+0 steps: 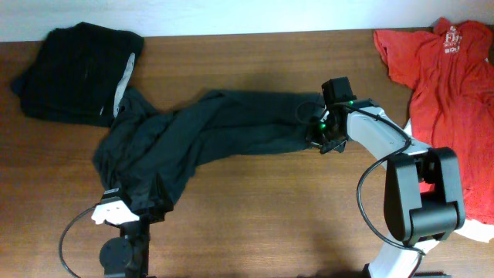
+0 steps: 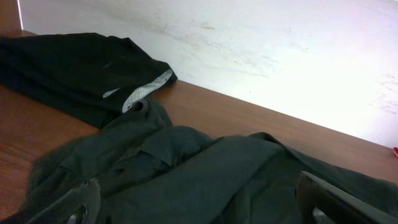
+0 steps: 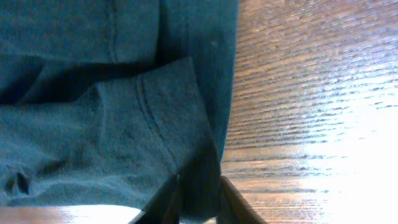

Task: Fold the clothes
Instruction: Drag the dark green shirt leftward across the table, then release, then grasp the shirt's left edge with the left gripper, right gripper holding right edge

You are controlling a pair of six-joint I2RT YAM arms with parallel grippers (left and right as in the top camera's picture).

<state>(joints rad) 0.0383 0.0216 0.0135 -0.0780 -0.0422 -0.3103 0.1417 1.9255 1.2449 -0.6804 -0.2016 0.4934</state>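
Note:
The long black-green garment lies stretched across the table from front left to right of centre. No letters show on it. My right gripper is shut on its right end. In the right wrist view the fingers pinch a fold of the fabric at its hem. My left gripper is at the garment's front-left end. In the left wrist view its fingers are wide open, with the crumpled fabric lying between them.
A folded black pile sits at the back left and also shows in the left wrist view. A red T-shirt lies at the right edge, with a white piece below it. The wooden table shows in front.

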